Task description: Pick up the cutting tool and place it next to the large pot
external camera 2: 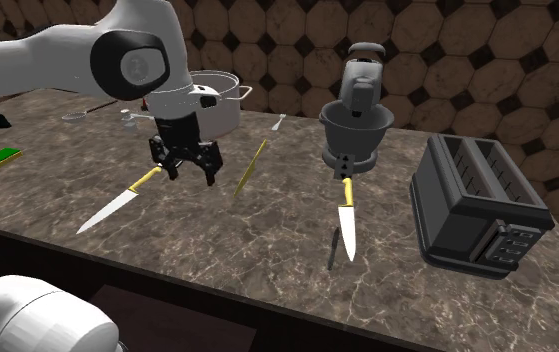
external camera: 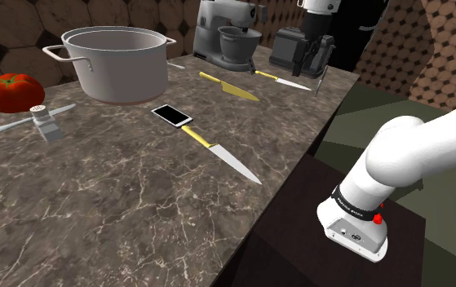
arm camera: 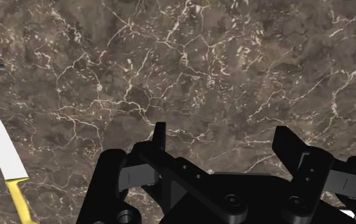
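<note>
A: Three knives are seen on the marbled surface (external camera: 120,192), none of them lifted.
B: Where is each placed?
A: A long knife (external camera: 222,153) is laid just beside a phone (external camera: 172,115), apart from the pot (external camera: 120,69). A yellow knife (external camera: 230,87) is laid near the mixer (external camera 2: 357,125), and a small knife (external camera: 283,80) near the toaster (external camera 2: 472,205).
B: And the claw (external camera 2: 191,170)?
A: It is held above the surface, fingers (arm camera: 159,135) spread, nothing gripped. In the second exterior view it is seen between the long knife and the yellow knife. In the wrist view bare marbling is shown between its fingers.
</note>
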